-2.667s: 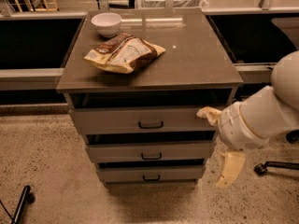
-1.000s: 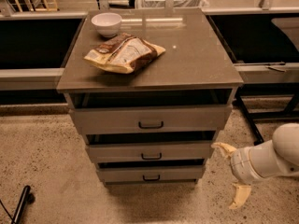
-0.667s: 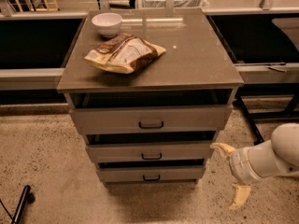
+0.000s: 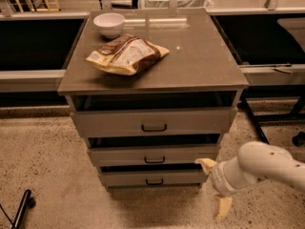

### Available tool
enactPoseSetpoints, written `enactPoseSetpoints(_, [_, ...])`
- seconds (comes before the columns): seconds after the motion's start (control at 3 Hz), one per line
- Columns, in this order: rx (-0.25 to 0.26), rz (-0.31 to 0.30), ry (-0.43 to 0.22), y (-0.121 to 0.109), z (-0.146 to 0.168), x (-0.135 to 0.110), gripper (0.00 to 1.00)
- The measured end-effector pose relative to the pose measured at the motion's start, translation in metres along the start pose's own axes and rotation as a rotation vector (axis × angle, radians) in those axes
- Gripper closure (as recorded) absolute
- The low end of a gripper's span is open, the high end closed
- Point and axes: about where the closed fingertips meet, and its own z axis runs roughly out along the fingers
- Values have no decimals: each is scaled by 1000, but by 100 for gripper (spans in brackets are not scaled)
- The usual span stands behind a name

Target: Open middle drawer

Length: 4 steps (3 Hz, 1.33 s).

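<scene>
Currently gripper [image 4: 214, 186] seen low at right of cabinet [image 4: 200, 61], fingers [image 4: 207, 164] spread wide, nothing held. Middle drawer [image 4: 154, 155] located between top drawer [image 4: 152, 121] and bottom drawer [image 4: 152, 178], handle untouched. Bowl [image 4: 109, 24] and bag [image 4: 126, 54] noted on top.

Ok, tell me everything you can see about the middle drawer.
The middle drawer is a wide, shallow grey front, plain and flat, with a small black bar handle at its centre. It sits between the taller top drawer and the slimmer bottom drawer, a dark gap above it. The pincer hangs open by its right end, off the handle; one finger is near the front's corner, contact unclear.
</scene>
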Motion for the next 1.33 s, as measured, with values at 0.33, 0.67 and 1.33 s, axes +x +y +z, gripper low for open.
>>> enactPoseSetpoints(0.33, [70,-34,38,-15,8,9,0])
enactPoseSetpoints(0.67, [70,-33,37,-15,8,8,0])
enactPoseSetpoints(1.33, [69,-8,6,-58,48,26,0])
